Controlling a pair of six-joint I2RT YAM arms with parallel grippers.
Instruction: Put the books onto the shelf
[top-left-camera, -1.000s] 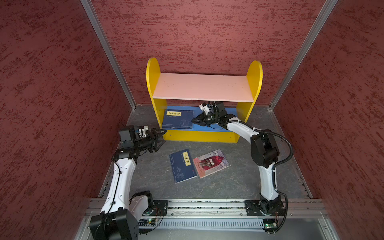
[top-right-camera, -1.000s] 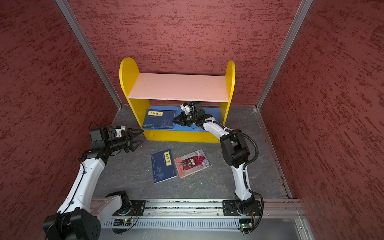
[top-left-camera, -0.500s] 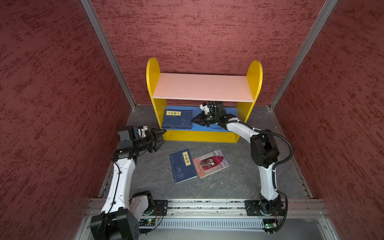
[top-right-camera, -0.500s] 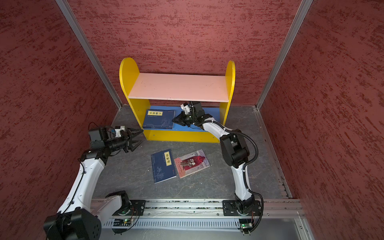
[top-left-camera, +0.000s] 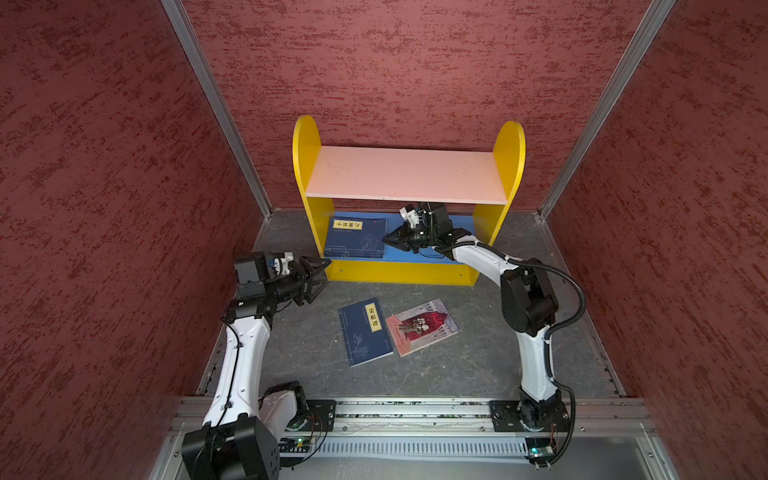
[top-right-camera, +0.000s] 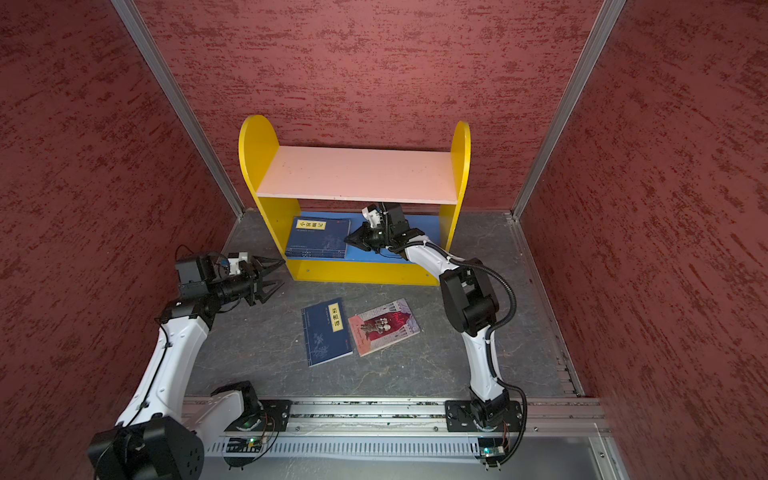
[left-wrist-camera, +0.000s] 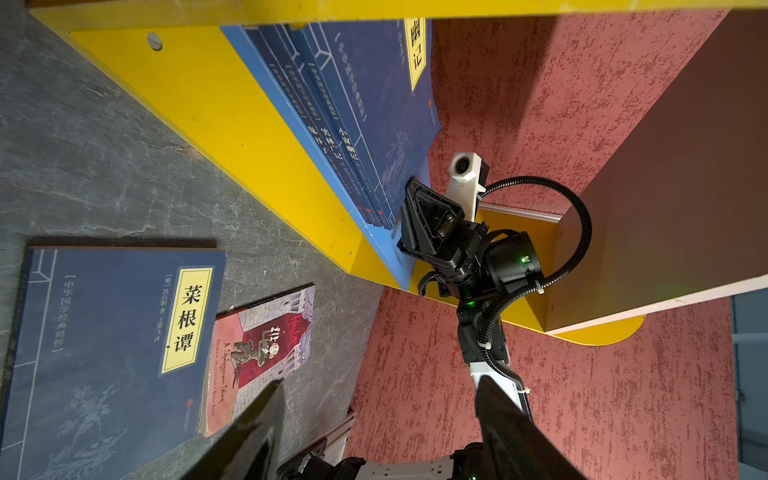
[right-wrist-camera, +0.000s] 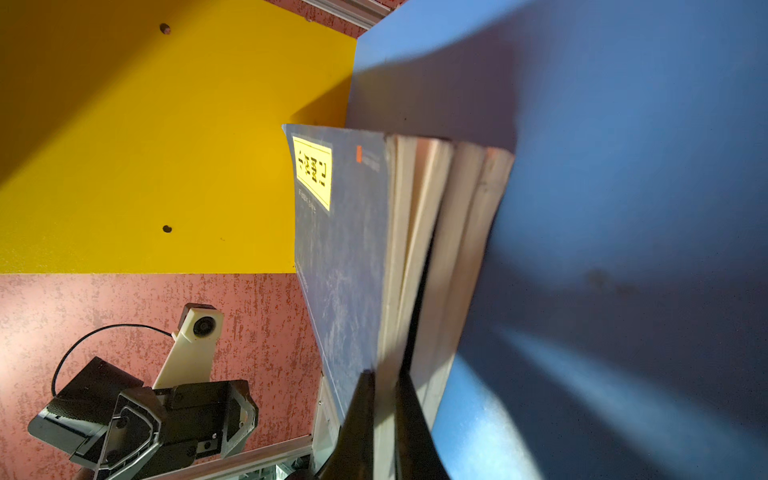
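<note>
The navy book (top-left-camera: 365, 330) and the pink book (top-left-camera: 422, 326) are laid flat on the tabletop (top-left-camera: 457, 374) before the shelf (top-left-camera: 399, 272), the navy one lengthwise toward the shelf and nearest the open, empty left pincer (top-left-camera: 321, 281), while the shut right pincer (top-left-camera: 384, 240) is set at the edge of the shelved stack (top-left-camera: 357, 241).

Bright, even overhead light; shelf (right-wrist-camera: 623, 187) blurred in right wrist view.

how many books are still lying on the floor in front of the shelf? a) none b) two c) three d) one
b: a navy book and the pink-and-red book lie flat on the grey floor in front of the shelf, while the other books are stacked on its blue lower board.
</note>
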